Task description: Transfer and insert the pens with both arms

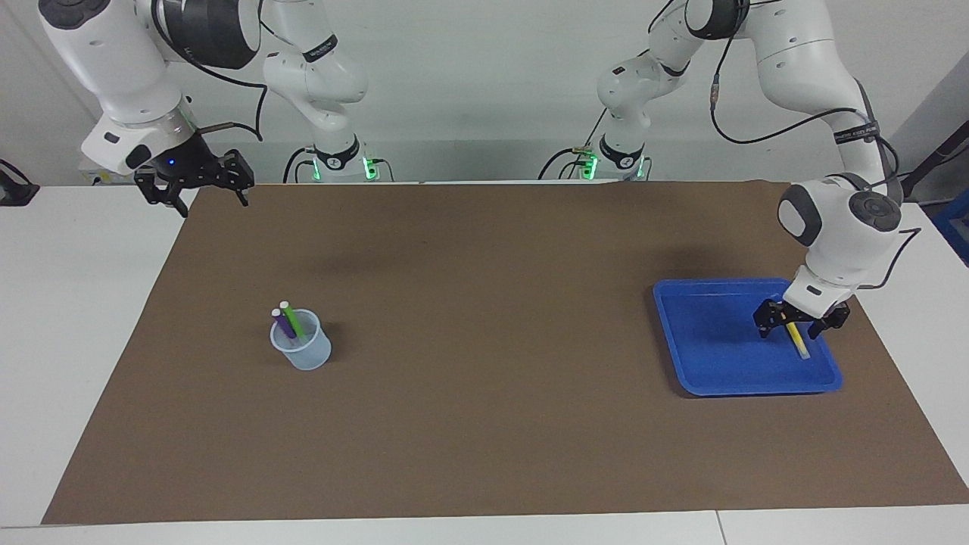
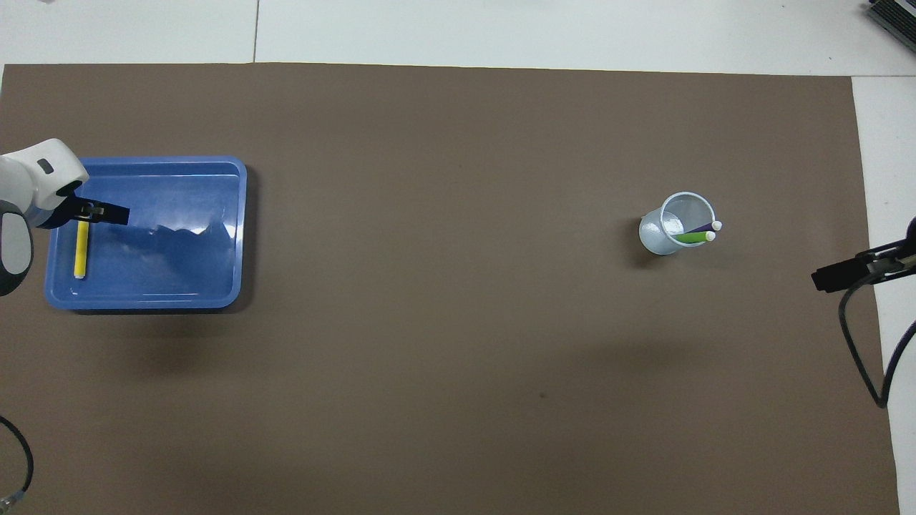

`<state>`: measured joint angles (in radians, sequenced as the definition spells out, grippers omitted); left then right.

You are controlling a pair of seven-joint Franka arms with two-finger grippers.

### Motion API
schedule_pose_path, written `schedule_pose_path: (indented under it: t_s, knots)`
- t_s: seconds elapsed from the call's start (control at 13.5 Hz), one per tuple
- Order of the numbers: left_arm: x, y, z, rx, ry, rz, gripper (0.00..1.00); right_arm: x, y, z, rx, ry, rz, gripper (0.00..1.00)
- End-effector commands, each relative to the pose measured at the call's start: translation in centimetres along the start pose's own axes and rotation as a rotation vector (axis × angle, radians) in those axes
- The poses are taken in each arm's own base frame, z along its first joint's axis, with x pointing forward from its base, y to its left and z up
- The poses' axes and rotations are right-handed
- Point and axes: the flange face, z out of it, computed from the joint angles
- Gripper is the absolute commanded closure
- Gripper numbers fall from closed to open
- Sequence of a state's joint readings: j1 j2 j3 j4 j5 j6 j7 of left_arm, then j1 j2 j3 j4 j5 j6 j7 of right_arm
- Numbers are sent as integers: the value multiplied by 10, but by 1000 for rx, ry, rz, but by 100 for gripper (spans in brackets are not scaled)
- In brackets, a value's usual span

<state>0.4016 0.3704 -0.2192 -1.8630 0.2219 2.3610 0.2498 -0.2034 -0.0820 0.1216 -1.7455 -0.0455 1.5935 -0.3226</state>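
A white table [image 1: 60, 318] is covered by a brown mat [image 1: 484, 424]. On the mat are set a clear cup [image 1: 303, 350] toward the right arm's end and a blue tray [image 1: 704, 356] toward the left arm's end.

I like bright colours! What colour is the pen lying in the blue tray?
Yellow. The slim yellow marker pen shows best in the overhead view.
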Motion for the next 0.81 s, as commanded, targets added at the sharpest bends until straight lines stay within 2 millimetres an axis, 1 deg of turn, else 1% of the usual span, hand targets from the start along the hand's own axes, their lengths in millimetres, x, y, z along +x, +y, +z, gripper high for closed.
schedule_pose_path:
  t_s: [0.0, 0.15, 0.3, 0.52, 0.74]
  knots:
    - [-11, -7, 11, 16, 10, 41, 0, -8, -4, 2, -5, -4, 16, 0]
    - [-18, -7, 18, 11, 4, 41, 0, -9, -4, 1, -4, -4, 17, 0]
    - [-32, -17, 32, 16, 35, 48, 0, -8, -5, 3, -3, 3, 23, 0]
    - [-36, -22, 36, 17, 37, 47, 0, -9, -5, 3, -2, -2, 10, 0]
    - [-39, -15, 41, 9, 34, 51, 0, -7, -6, 4, -4, 3, 9, 0]
